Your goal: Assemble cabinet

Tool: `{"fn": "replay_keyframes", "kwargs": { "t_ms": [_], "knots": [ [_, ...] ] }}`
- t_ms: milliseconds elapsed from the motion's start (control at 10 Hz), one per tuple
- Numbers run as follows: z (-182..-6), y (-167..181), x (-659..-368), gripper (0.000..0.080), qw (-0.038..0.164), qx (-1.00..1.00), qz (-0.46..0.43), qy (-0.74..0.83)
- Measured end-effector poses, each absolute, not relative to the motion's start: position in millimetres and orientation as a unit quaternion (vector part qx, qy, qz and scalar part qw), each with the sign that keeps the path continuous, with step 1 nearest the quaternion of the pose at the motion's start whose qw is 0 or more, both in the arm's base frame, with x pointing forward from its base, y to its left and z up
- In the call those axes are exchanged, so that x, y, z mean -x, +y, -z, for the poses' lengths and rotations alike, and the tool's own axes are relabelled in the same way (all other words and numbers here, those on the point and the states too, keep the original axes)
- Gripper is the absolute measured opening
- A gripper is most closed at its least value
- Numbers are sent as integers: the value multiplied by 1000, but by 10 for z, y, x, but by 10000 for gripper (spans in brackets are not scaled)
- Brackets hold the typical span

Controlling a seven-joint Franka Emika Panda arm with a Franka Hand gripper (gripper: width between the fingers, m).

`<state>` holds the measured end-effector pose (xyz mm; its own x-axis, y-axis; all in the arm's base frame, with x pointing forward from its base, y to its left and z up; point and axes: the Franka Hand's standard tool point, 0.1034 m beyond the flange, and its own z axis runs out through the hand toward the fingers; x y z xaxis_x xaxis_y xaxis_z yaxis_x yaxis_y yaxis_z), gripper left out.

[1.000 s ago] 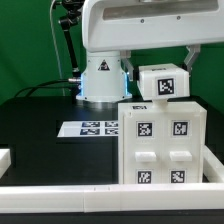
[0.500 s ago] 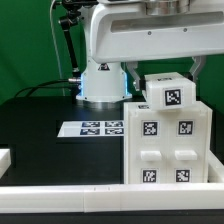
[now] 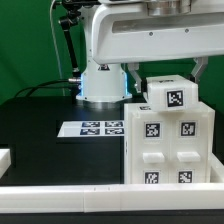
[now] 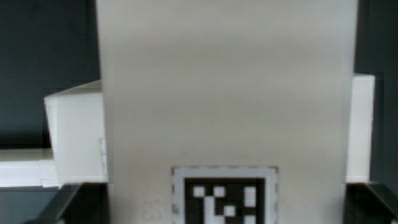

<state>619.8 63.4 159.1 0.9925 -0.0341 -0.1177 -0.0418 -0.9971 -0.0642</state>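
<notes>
Standing at the lower right of the exterior view, the cabinet (image 3: pixel 166 150) shows a white front face with four black-and-white tags and raised rectangular blocks between them. A smaller white top piece (image 3: pixel 170 92), with one tag on its front, sits at the cabinet's upper edge; whether it rests fully on it cannot be told. The gripper (image 3: pixel 167 78) grasps this piece, a dark finger (image 3: pixel 133 76) pressed against each side. In the wrist view the top piece (image 4: pixel 222 90) fills the middle, with part of a tag on it. Above, the white arm (image 3: pixel 140 30) spans the top of the frame. The marker board (image 3: pixel 92 129) lies left of the cabinet on the black table (image 3: pixel 40 120).
</notes>
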Motion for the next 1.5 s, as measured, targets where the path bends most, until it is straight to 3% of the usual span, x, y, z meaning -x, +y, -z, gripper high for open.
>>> {"fn": "replay_keyframes", "kwargs": {
  "t_ms": [900, 1500],
  "knots": [
    [-1591, 636, -6199, 560, 33, 997, -59, 42],
    [-1586, 650, -6197, 560, 21, 961, -66, 269]
  ]
}}
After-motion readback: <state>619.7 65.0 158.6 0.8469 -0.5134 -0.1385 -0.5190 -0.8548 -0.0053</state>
